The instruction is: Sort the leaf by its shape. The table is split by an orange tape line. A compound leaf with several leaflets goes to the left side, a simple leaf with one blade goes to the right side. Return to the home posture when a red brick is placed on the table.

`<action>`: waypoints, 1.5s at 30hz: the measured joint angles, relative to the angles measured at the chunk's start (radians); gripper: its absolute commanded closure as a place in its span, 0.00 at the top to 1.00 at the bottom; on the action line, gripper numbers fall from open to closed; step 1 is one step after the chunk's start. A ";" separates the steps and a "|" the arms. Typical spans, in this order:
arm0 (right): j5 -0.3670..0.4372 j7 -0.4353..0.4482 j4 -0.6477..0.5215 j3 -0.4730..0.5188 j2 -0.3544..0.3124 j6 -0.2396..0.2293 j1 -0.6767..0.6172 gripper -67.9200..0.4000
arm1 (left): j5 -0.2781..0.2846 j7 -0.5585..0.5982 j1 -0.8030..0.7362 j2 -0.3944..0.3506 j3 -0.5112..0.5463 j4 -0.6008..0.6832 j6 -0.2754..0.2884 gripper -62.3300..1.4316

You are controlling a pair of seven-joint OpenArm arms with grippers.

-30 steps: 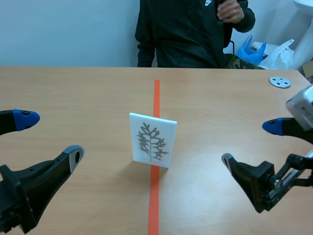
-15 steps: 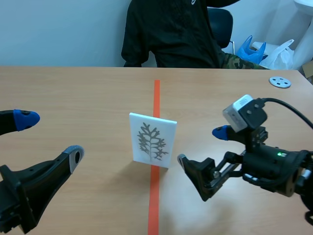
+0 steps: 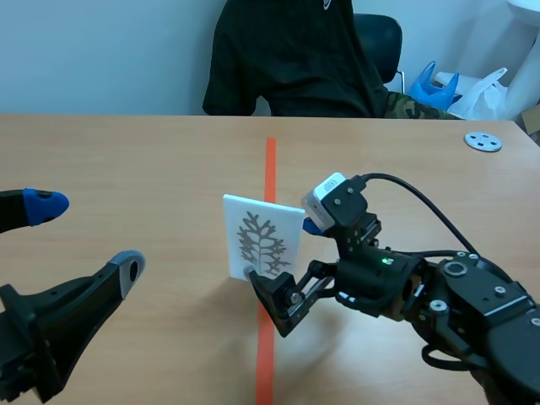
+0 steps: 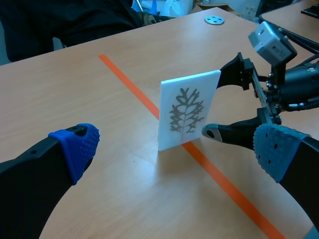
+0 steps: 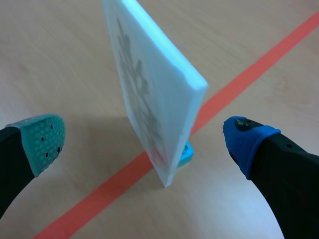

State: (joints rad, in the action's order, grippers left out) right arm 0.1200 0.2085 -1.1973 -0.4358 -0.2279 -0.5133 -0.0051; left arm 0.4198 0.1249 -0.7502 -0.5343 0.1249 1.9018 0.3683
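Observation:
A white card (image 3: 261, 240) printed with a grey leaf of several leaflets stands upright on the orange tape line (image 3: 270, 160) at mid-table. In the right wrist view the card (image 5: 149, 84) rests on a small blue-green base (image 5: 185, 154). My right gripper (image 3: 282, 251) is open, one finger on each side of the card, not touching it; the right wrist view shows the gripper (image 5: 144, 138) the same way. My left gripper (image 3: 84, 236) stays open low at the left, well short of the card (image 4: 187, 112). From the left wrist, the right gripper (image 4: 222, 102) flanks the card's far edge.
A person in a black jacket (image 3: 295, 59) sits across the table. A small white disc (image 3: 483, 141) lies at the far right. Blue and white bags (image 3: 439, 89) sit behind the table's far edge.
My right arm has swung in from the right edge to the middle, bringing its open fingers to either side of the card. The person has shifted. The left arm has not moved.

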 measured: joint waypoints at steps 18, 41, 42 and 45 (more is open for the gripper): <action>-0.064 0.031 0.016 -0.020 0.017 0.026 0.023 0.39 | 0.000 0.000 0.000 0.000 0.000 0.000 0.000 1.00; -0.064 0.031 -0.052 -0.003 0.000 -0.030 0.021 0.03 | 0.000 0.000 0.000 0.000 0.000 0.000 0.000 1.00; -0.064 0.031 -0.072 0.009 0.000 -0.031 0.018 0.02 | 0.000 0.000 0.000 0.000 0.000 0.000 0.000 1.00; -0.064 0.035 -0.136 0.064 -0.011 -0.052 0.007 0.03 | 0.000 0.000 0.000 0.000 0.000 0.000 0.000 1.00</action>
State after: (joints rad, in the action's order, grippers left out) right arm 0.0559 0.2432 -1.3331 -0.3721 -0.2390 -0.5655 0.0017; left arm 0.4202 0.1249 -0.7502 -0.5346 0.1249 1.9018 0.3683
